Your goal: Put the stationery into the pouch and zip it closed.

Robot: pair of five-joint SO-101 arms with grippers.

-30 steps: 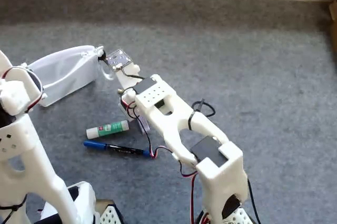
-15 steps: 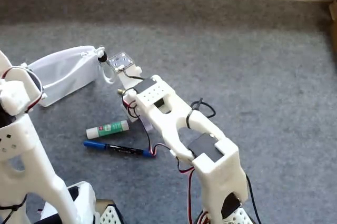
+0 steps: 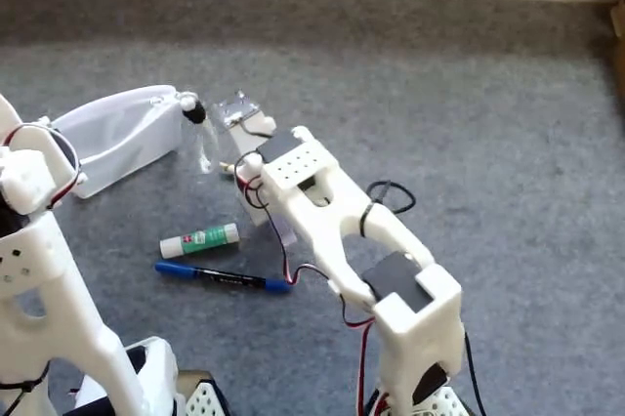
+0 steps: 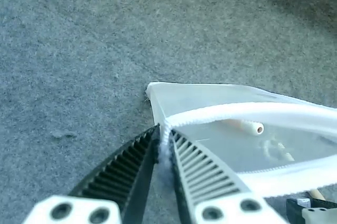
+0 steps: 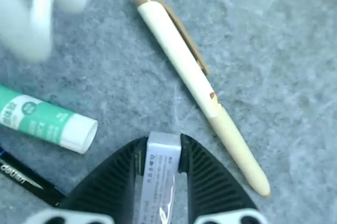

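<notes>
My right arm now sits slightly farther back from the pouch mouth, right jaws clenched on what may be a wrapped eraser, left jaws pinching the pouch's end up in the air, so the glue stick and blue pen wait outside

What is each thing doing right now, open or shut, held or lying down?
Pouch: open, one end pinched.
Left gripper: shut on pouch.
Right gripper: shut on wrapped block.
Glue stick: lying flat, loose.
Blue pen: lying flat, loose.
Cream pen: lying flat, loose.
</notes>
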